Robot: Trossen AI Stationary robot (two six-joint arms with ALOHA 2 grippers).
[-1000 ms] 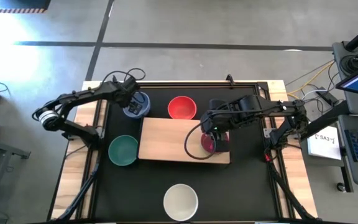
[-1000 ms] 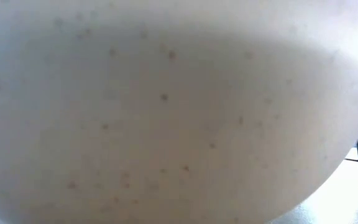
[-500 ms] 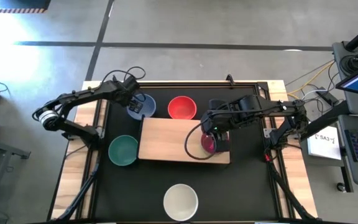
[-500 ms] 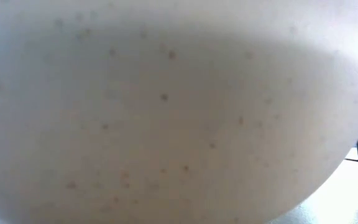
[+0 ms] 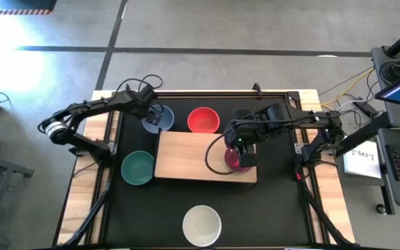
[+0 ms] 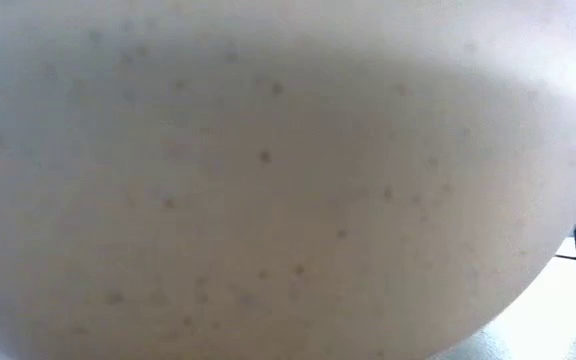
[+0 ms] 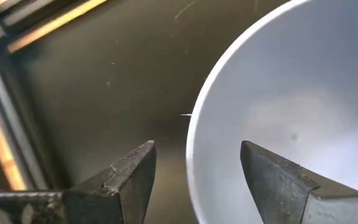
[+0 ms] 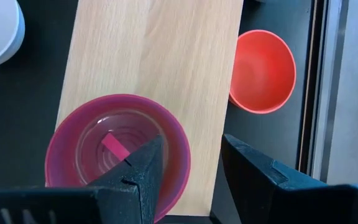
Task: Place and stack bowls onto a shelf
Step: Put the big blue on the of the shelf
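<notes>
Pale rectangular light-wood shelf (image 5: 193, 154) lies flat mid black tabletop (image 5: 255, 208), long axis left-right. Magenta plastic bowl (image 5: 235, 159) upright on its right end; right tool (image 8: 188, 163) open, one finger inside rim, one outside. Left tool (image 7: 194, 169) open, straddling rim of blue-grey plastic bowl (image 5: 160, 118). Cream-white plastic bowl (image 6: 268, 180) blocks low view.

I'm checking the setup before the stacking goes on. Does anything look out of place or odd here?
One thing: the cream-white bowl sits at the table's near edge, right against the low camera, filling almost all of its view. Otherwise nothing looks spilled or damaged; the magenta bowl sits upright on the shelf.
</notes>
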